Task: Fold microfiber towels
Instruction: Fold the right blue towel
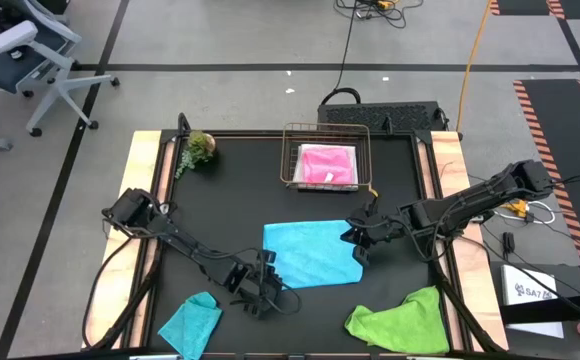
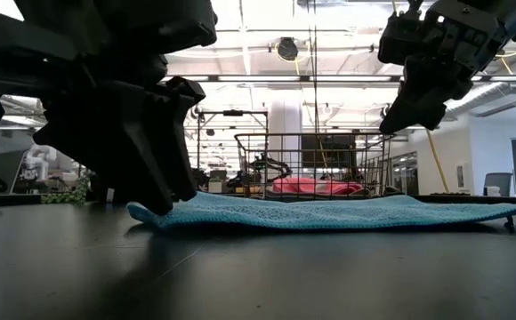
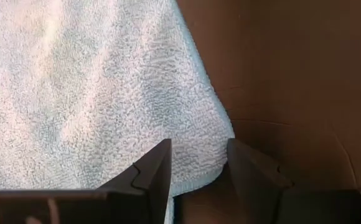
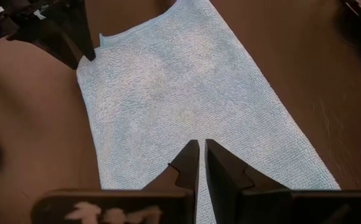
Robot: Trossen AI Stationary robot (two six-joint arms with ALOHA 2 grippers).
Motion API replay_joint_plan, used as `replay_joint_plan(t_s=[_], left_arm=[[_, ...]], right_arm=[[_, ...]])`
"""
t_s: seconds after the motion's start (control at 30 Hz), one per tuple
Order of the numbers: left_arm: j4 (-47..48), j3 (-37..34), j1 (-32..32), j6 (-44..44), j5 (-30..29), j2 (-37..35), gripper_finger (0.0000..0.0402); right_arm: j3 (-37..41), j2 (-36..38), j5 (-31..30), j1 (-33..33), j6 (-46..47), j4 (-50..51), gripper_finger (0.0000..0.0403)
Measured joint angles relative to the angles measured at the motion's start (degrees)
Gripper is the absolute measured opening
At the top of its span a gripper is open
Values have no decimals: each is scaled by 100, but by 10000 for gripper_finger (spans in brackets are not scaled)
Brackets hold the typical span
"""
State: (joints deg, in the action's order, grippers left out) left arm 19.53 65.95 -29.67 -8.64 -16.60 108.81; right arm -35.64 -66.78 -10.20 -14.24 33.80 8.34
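The left gripper [image 1: 267,287] is down at the near-left corner of the sky blue towel [image 1: 313,252], its fingers [image 3: 157,174] spread apart with nothing between them — the towel's corner edge lies on the black table [image 1: 230,200] just in front of the tips. The right gripper [image 1: 362,243] is raised above the blue towel's right edge, its fingers [image 4: 216,168] pressed together and empty.

The blue towel lies spread flat near the middle of the table, roughly rectangular, and the rest is placed from it. Beyond its far edge stands a wire basket [image 1: 290,160] with the hot pink towel [image 1: 328,165] lying folded inside. Off its near-left corner, past the left gripper, the teal towel [image 1: 192,322] sits crumpled at the table's near edge. Off its near-right corner lies the lime green towel [image 1: 398,322], bunched up. Well away toward the far-left corner of the table is a small green plant [image 1: 199,150].
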Motion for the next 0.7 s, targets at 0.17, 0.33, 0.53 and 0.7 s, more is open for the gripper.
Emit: replay_joint_plan(t_s=[0.17,0.33,0.53,0.7], left_arm=[[2,2,-42,-15,36,84,159],[-34,2,-190,87,40,162,159],[-27,2,-187,37,-183,162,159],[-35,4,-124,-336,-191,234,156]], right_arm=[[0,0,-4,0,2,2,20],[0,0,-9,0,2,-2,20],[0,0,-13,0,4,-11,20],[0,0,-18,0,78,-35,20]])
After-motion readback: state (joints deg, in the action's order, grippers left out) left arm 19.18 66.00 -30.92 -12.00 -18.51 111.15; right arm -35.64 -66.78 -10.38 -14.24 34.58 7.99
